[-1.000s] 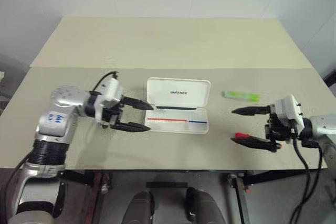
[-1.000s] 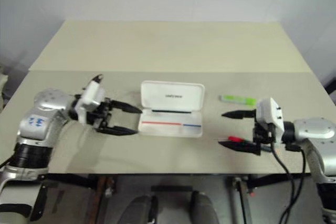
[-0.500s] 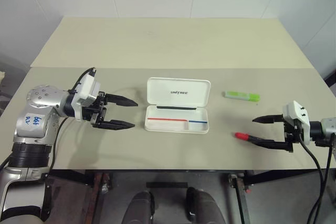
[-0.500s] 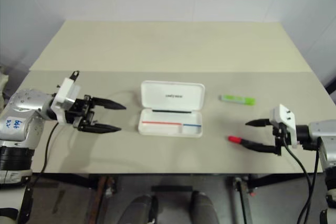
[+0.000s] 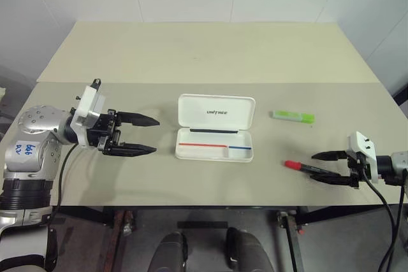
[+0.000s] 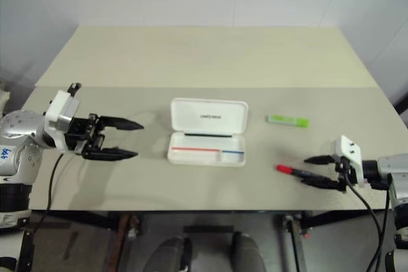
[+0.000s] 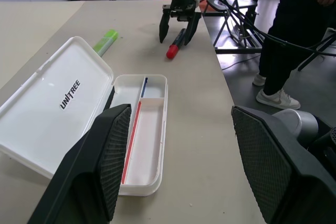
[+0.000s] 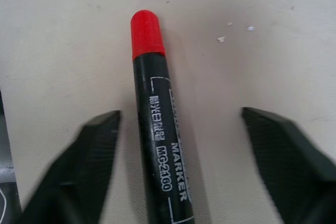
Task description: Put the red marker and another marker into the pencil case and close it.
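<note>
The right gripper point(image 5: 329, 166) is straddling the red marker point(image 8: 157, 129) on the table point(image 5: 204, 49), fingers apart, readying a grasp. The pencil case point(image 5: 215, 136) is lying open, awaiting 2 markers. The left gripper point(image 5: 143, 135) is hovering open.

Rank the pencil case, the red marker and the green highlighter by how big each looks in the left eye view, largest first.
1. Pencil case, open, by far the largest.
2 and 3. Green highlighter and red marker: they look about alike in length, and the right gripper covers the marker's far end, so no ranking.

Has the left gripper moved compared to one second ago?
Yes. The left gripper has drawn away from the pencil case, toward the robot's left.
</note>
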Tool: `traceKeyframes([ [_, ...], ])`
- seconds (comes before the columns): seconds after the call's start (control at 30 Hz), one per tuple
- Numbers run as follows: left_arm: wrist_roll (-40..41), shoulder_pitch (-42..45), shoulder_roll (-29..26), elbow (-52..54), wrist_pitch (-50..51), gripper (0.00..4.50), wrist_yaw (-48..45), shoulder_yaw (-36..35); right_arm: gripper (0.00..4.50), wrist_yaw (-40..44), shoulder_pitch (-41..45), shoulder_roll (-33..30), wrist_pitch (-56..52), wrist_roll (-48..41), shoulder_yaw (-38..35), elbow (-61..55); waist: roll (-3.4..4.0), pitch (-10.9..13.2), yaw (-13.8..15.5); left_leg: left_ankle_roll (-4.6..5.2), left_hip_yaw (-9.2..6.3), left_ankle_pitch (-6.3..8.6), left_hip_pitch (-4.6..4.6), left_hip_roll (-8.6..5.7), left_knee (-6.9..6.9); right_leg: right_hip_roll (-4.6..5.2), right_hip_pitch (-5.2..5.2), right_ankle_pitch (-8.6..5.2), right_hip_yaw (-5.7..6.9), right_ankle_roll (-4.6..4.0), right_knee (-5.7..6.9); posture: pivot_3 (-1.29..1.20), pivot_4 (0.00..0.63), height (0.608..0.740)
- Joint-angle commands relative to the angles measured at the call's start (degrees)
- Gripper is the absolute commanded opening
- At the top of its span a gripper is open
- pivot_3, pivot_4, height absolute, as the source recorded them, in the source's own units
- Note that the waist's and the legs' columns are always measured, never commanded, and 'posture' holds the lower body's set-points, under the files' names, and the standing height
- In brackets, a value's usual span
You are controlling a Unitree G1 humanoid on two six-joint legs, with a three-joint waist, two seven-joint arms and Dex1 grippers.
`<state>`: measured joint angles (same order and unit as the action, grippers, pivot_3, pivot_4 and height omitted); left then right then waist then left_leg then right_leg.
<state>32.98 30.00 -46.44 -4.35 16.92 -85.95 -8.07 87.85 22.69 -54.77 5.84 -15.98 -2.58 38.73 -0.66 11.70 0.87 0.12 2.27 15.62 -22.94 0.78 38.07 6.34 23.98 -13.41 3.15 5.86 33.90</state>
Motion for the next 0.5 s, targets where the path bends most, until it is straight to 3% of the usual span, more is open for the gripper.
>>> traceKeyframes([
  [0.03, 0.52, 0.10, -1.44, -0.44, -1.92, 3.18, -3.37, -0.44, 2.05, 3.08, -1.75, 0.85, -0.53, -0.88, 0.21, -2.93, 0.00, 0.00, -0.03, -0.01, 0.00, 0.01, 0.00, 0.01, 0.00, -0.01, 0.00, 0.00, 0.00, 0.00, 0.00, 0.00, 0.150, 0.740],
  [0.17, -0.14, 0.53, -1.38, -2.00, -3.53, 3.18, -4.03, 0.54, 0.62, 2.24, -3.10, 1.31, -1.21, -2.05, -0.58, -6.32, 0.00, 0.00, -0.10, -0.03, 0.00, 0.02, 0.02, 0.03, 0.00, -0.03, 0.00, 0.00, -0.01, 0.00, 0.01, 0.00, 0.150, 0.740],
  [0.37, -0.26, 0.63, -1.42, -3.35, -5.16, 3.18, -3.92, 1.29, 0.58, 0.16, -3.44, 2.14, -1.43, -2.18, -0.82, -10.23, 0.00, 0.00, -0.58, -0.04, 0.03, 0.02, 0.03, 0.03, 0.00, -0.03, 0.00, 0.00, -0.03, 0.00, 0.02, 0.00, 0.150, 0.740],
  [0.5, -0.80, -0.04, -1.90, -5.57, -8.06, 3.18, -3.95, 0.40, 0.58, -2.80, 1.15, 5.38, -7.09, -4.62, -0.29, -18.68, 0.02, 0.01, -1.27, -0.04, 0.08, 0.02, 0.07, 0.04, 0.00, -0.03, 0.01, 0.01, -0.10, 0.00, 0.06, 0.00, 0.150, 0.740],
])
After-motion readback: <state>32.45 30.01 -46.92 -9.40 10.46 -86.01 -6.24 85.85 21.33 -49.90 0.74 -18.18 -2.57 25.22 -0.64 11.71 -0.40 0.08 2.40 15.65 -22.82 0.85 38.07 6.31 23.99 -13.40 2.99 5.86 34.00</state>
